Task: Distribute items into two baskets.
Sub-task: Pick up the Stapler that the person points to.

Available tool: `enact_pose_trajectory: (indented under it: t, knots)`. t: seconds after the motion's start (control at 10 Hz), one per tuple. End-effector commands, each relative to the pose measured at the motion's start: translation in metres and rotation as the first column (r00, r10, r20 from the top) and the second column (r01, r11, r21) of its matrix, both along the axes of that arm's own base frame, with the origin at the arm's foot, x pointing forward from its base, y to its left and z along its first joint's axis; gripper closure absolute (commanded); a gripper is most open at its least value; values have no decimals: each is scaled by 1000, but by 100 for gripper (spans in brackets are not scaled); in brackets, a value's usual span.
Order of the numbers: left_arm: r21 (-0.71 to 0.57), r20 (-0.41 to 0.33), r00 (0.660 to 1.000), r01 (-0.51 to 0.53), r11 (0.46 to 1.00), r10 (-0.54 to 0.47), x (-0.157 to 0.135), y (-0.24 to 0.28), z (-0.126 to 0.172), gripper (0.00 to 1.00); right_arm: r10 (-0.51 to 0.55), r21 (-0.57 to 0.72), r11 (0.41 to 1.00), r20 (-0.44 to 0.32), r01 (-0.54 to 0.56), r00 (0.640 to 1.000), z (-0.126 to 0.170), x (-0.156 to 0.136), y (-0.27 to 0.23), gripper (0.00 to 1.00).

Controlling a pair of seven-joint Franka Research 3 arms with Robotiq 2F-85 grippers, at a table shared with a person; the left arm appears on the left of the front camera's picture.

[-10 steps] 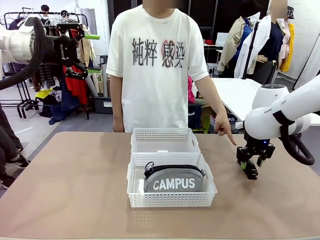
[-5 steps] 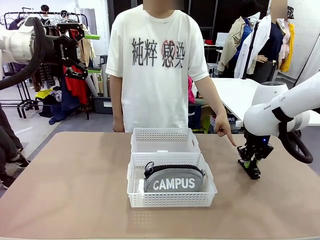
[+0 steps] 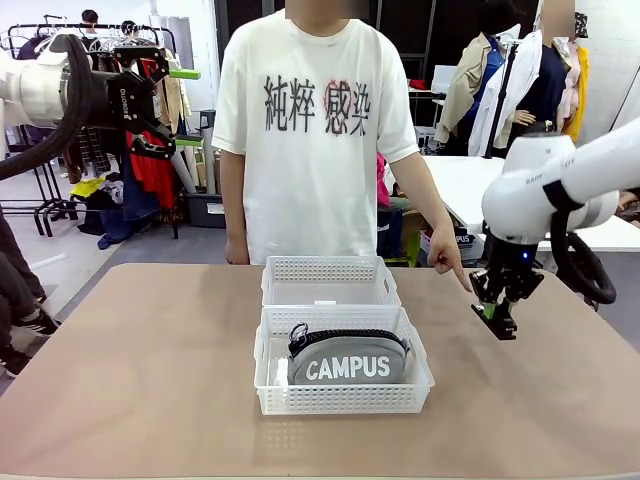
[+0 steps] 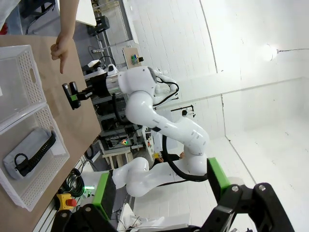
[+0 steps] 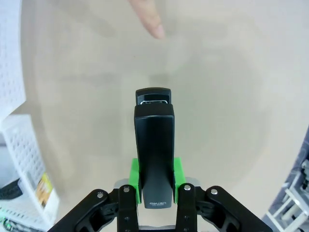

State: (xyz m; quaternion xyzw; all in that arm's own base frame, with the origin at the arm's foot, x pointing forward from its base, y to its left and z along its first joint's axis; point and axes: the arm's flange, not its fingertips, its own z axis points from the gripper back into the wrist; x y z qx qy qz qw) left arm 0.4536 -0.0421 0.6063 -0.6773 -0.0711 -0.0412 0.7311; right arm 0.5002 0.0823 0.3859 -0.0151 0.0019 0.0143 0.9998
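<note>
A black stapler [image 3: 500, 322] hangs a little above the table at the right, and my right gripper [image 3: 497, 312] is shut on it. From the right wrist the stapler [image 5: 154, 145] stands out between the green pads [image 5: 135, 179] of that gripper [image 5: 154, 181]. The grey CAMPUS pouch [image 3: 348, 362] lies in the near basket [image 3: 345, 400]. Behind it, the far basket [image 3: 330, 264] holds nothing. My left gripper [image 3: 150, 95] is raised high at the far left, open and holding nothing. In the left wrist view, the left gripper [image 4: 161, 186] points level across the room, with both baskets [image 4: 19, 82], the pouch [image 4: 29, 154] and the stapler [image 4: 71, 94] at the left.
A person in a white T-shirt stands at the far side of the table, with one hand [image 3: 448, 262] pointing a finger [image 5: 149, 19] down at the table just left of the stapler. Bare tabletop [image 3: 150, 380] lies on both sides of the baskets.
My right gripper has shut on the stapler and lifted it off the table, rising slightly. The left arm, baskets and pouch have not moved.
</note>
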Motion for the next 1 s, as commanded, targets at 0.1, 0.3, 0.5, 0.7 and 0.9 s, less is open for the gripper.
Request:
enact_pose_trajectory:
  t: [0.1, 0.3, 0.5, 0.7, 0.9]
  knots:
    - [-17, -5, 1000, -2, 1000, 2, 0, 0, 3, 0, -47, 39, 998, -79, 50, 996, 63, 7, 12, 100]
    - [-17, -5, 1000, -2, 1000, 2, 0, 0, 3, 0, -54, 84, 995, -49, 58, 997, 109, 11, 22, 100]
    - [-17, -5, 1000, -2, 1000, 2, 0, 0, 3, 0, -46, 119, 992, -13, 47, 999, 150, 17, 34, 100]
    - [-17, -5, 1000, -2, 1000, 2, 0, 0, 3, 0, -27, 142, 990, 49, 20, 998, 197, 21, 51, 100]
    - [-17, -5, 1000, -2, 1000, 2, 0, 0, 3, 0, -22, 155, 988, 114, 4, 993, 235, 23, 64, 100]
